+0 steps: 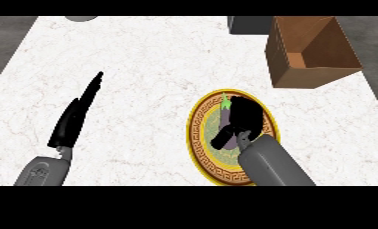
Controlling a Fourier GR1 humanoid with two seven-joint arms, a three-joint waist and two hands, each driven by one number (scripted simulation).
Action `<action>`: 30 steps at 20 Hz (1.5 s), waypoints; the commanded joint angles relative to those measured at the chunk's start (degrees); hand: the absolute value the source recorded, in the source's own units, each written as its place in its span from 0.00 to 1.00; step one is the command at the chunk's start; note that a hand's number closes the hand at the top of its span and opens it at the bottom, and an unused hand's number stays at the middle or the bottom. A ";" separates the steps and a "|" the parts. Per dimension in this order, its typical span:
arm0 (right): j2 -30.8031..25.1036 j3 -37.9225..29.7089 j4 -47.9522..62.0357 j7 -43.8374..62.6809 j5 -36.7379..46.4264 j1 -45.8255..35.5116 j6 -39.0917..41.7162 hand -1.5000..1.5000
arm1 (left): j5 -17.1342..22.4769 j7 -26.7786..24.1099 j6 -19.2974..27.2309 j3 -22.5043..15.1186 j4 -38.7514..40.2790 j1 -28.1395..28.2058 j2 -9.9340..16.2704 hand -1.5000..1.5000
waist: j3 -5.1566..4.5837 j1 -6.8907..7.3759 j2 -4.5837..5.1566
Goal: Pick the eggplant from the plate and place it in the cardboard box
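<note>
on the marble counter (148, 63), the right hand (242, 118) is curling round the eggplant (224, 115) lying on the plate (198, 143) at the near edge, the cardboard box (310, 50) at the far right corner is waiting unfilled, and the left hand (74, 118) is resting straight-fingered near the left edge.

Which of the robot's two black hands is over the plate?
The right hand, over the gold-rimmed round plate with the purple eggplant. The left hand rests open on the white marble counter.
</note>
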 commanded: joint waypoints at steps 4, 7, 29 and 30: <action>1.67 0.28 -1.23 1.52 8.80 0.65 -1.22 1.00 | -1.37 -1.01 -1.95 2.54 1.65 -0.95 -1.06 0.50 | 0.19 -0.12 0.29; 1.15 4.81 -0.89 -5.33 10.51 -1.89 -2.26 1.00 | -1.07 1.46 -1.87 2.27 3.13 -4.20 -1.46 0.50 | 0.19 -0.24 0.40; -5.02 -3.08 -23.61 -10.09 19.77 -16.56 7.73 1.00 | -3.29 -0.15 -1.36 2.40 -1.78 1.94 -3.08 0.50 | 0.19 -0.28 0.04; -6.40 -2.70 -29.04 -8.38 20.00 -14.69 11.05 1.00 | -2.06 -1.96 -3.57 4.11 0.23 2.45 -0.82 0.50 | 0.17 -0.68 -0.03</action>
